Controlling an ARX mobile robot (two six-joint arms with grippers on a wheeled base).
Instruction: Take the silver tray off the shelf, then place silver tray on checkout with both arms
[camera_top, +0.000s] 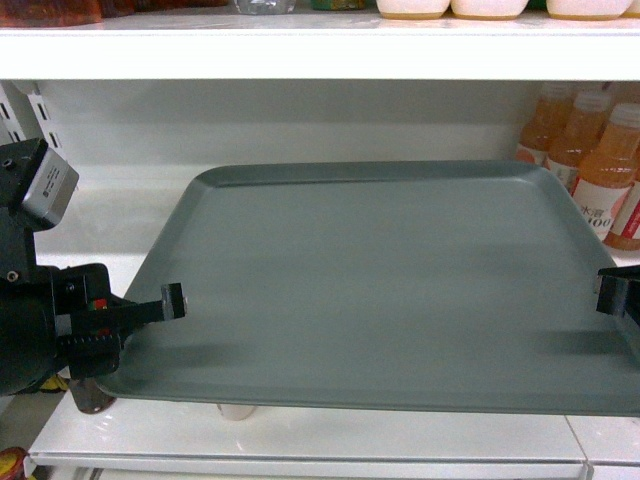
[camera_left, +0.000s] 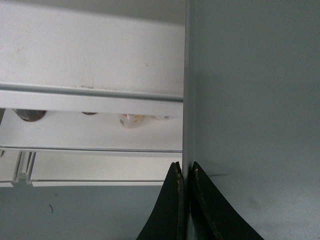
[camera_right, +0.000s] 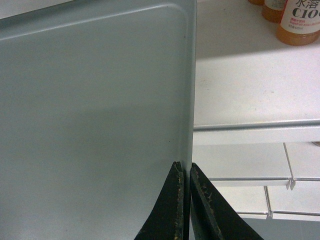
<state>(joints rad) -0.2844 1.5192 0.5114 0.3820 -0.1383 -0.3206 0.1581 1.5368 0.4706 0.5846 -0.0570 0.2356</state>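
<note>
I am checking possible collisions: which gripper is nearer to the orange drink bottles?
Right. The right gripper clamps the silver tray edge beside the orange drink bottles; the left gripper clamps the opposite edge.

Both tools, left (camera_top: 176, 301) and right (camera_top: 610, 290), grip the silver tray (camera_top: 380, 280) edges.
</note>
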